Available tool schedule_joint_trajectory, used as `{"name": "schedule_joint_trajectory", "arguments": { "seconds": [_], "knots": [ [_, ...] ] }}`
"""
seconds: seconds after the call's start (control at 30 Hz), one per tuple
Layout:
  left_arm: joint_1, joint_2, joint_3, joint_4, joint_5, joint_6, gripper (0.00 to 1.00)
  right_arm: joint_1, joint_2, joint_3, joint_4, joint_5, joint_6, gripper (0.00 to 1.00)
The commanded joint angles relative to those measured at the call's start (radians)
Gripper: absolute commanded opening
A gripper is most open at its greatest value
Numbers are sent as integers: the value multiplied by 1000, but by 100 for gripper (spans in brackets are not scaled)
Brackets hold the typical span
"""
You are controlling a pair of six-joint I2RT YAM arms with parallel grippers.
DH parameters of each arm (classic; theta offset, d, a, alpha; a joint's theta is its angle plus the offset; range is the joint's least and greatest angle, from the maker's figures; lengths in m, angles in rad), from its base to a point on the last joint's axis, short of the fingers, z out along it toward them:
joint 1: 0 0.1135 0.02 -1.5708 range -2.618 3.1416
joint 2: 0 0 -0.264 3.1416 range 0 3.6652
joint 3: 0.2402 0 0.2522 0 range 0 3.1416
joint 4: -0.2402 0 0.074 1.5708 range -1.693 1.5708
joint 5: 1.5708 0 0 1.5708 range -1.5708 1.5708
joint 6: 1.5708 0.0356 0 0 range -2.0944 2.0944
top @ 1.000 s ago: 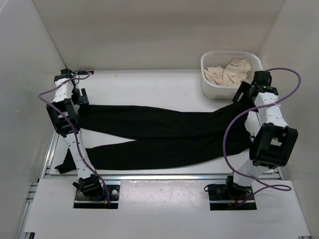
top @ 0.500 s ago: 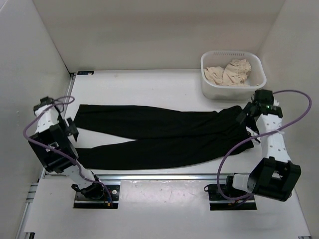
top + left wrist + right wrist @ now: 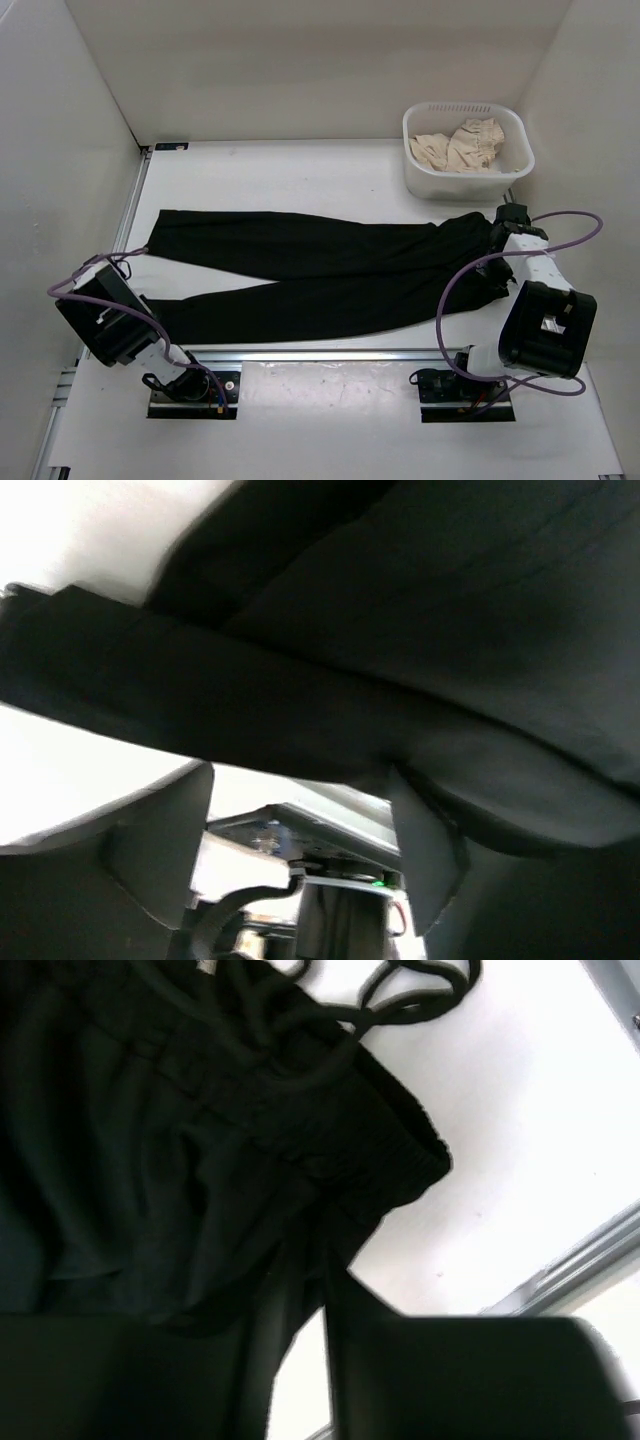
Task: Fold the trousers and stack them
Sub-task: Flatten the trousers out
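Top: trousers [image 3: 320,270] flat across table [image 3: 300,180], waist end right near white basket [image 3: 467,175], right gripper [image 3: 503,222] on that end; left wrist: left gripper [image 3: 300,810] jaws wide apart at a leg's edge, nothing clamped; right wrist: fabric bunched between narrowed jaws, can't tell if pinched.
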Motion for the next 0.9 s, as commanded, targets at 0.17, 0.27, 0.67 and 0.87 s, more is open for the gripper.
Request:
{"name": "schedule_joint_trajectory", "arguments": {
  "seconds": [0.17,0.27,0.67,0.87],
  "knots": [
    [8,-94,59,-95,41,-2,93,-38,-160,-105,-135,68,106,0],
    [8,-114,198,-126,76,-2,99,-59,-240,-163,-126,77,106,0],
    [-39,139,263,95,107,-2,98,-59,-268,-138,-97,-7,44,41],
    [-39,227,247,152,151,-2,62,-59,-346,-137,-56,-79,31,90]
  ]
}}
